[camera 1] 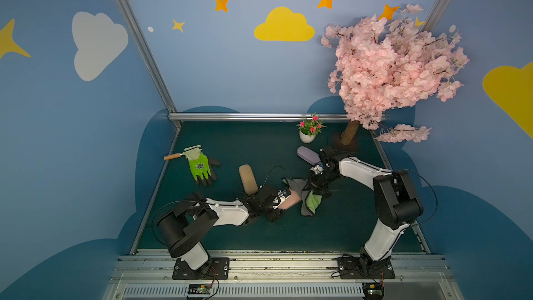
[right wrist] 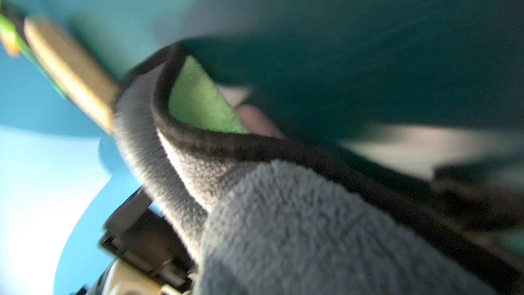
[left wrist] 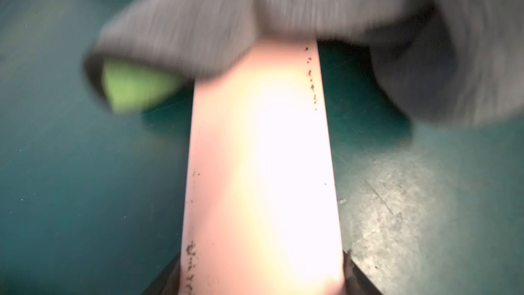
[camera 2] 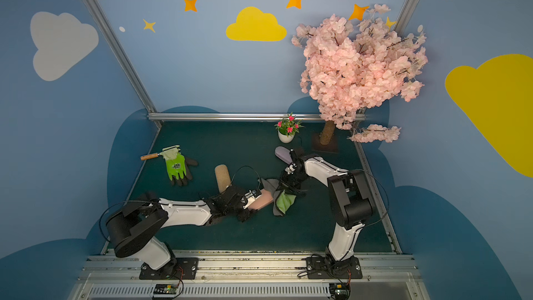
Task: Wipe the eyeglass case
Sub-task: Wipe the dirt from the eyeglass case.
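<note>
Left wrist view: cloth (left wrist: 226,18) drapes the eyeglass case (left wrist: 261,166).
Left gripper (camera 1: 277,202) clamps it; right gripper (camera 1: 311,189) pinches cloth: drag firmly along the speckled edges.

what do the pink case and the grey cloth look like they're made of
Pink eyeglass case: likely smooth plastic or faux leather, semi-gloss; bright glare, dark specks sitting on its surface.
Grey-and-green cloth: plush microfibre, matte; fuzzy pile, dark stitched hem.
</note>
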Robot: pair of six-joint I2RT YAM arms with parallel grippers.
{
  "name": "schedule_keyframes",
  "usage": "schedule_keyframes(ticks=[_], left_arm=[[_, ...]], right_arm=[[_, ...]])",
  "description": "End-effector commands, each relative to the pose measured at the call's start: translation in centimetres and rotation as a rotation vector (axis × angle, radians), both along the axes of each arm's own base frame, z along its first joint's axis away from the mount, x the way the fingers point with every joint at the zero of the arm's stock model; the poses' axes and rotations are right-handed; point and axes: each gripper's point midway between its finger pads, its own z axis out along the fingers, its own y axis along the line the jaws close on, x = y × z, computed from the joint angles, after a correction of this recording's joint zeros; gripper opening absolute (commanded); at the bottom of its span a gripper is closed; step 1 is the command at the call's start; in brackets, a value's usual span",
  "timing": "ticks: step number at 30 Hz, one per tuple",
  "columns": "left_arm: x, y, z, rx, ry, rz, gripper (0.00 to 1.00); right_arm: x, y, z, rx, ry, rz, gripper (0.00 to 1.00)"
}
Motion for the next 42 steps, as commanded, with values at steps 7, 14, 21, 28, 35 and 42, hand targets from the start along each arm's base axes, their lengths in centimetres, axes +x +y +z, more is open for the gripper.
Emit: schedule_keyframes(ticks=[7,14,21,28,35,42], left_arm=[[0.0,0.3,-0.6,0.028,0.017,0.025,0.03],[0.0,0.2,-0.7,0.028,0.030,0.032,0.03],[-0.2,0.0,-0.9,0.032,0.051,0.024,0.03],[0.4,0.1,-1.3,0.048,0.051,0.056,0.03],[2.1,1.6,-1.2,0.142,-0.034,0.174,0.03],[2.2,1.7,-1.5,0.267,-0.141,0.203,0.03]], right_arm=[[-1.7,-0.5,-3.8,0.032,0.129,-0.083,0.00],[1.0,-7.3,-2.3,-0.199,-0.003,0.031,0.00],[4.7,-1.5,2.2,-0.075,-0.107,0.063,0.00],[0.8,6.7,-0.1,0.076,0.054,0.170,0.00],[-3.4,3.0,-4.5,0.031,0.269,0.191,0.00],[3.4,-9.1,-3.6,-0.422,0.037,0.113,0.00]])
